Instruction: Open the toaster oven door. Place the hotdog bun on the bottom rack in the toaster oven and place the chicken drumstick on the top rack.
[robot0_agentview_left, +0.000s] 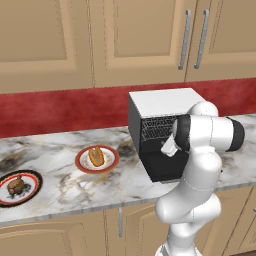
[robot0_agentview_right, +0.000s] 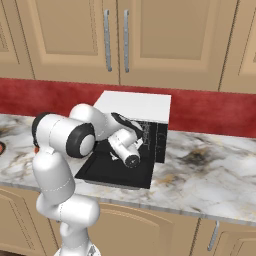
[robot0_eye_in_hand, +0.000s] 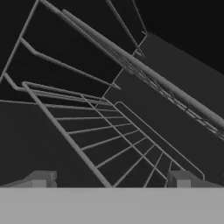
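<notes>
The toaster oven (robot0_agentview_left: 165, 102), black with a white top, stands on the counter with the toaster oven door (robot0_agentview_right: 117, 172) lying open and flat in front of it. My gripper (robot0_eye_in_hand: 111, 178) is open and empty at the oven's mouth, above the door. Close ahead of my fingertips (robot0_eye_in_hand: 41, 177) lie two wire racks: one grid (robot0_eye_in_hand: 109, 131) and a second seen nearly edge-on (robot0_eye_in_hand: 144, 70). The rolled view hides which is the top rack and which the bottom rack. The hotdog bun (robot0_agentview_left: 96, 156) rests on a red-rimmed plate (robot0_agentview_left: 80, 161) left of the oven. The chicken drumstick (robot0_agentview_left: 16, 186) sits on a dark-rimmed plate (robot0_agentview_left: 34, 180) further left.
The marble counter (robot0_agentview_right: 210, 175) runs along a red backsplash under wooden wall cabinets (robot0_agentview_left: 140, 40). The open door reaches almost to the counter's front edge. My arm's elbow (robot0_agentview_left: 210, 132) stands in front of the oven's right side.
</notes>
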